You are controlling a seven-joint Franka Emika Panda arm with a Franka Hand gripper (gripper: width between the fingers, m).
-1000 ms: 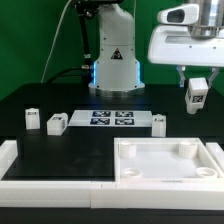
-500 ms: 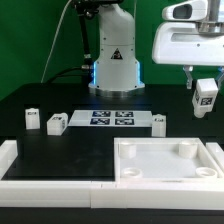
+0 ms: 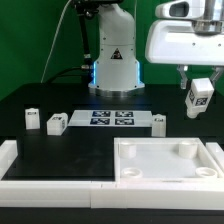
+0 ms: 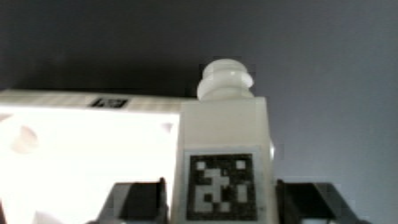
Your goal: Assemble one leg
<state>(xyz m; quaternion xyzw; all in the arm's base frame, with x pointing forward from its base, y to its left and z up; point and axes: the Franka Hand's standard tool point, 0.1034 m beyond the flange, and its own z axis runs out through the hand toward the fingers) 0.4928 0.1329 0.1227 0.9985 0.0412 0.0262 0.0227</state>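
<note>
My gripper (image 3: 198, 86) is shut on a leg (image 3: 198, 98), a small white block with a black-and-white marker, and holds it tilted in the air at the exterior view's right, behind and above the large white panel (image 3: 165, 160). In the wrist view the leg (image 4: 226, 130) stands between the dark fingers (image 4: 139, 203) of the gripper (image 4: 222, 205), its rounded peg end pointing away, with the panel (image 4: 80, 135) below it. Three more legs are on the table: two at the left (image 3: 31, 118) (image 3: 56, 123) and one near the middle (image 3: 158, 122).
The marker board (image 3: 112, 119) lies on the black table between the loose legs. A white L-shaped fence (image 3: 20, 172) runs along the front left. The robot base (image 3: 113, 65) stands at the back centre.
The gripper with the leg swung toward the exterior view's right, then came back left and slightly higher. The leg stays held and the loose legs have not moved.
</note>
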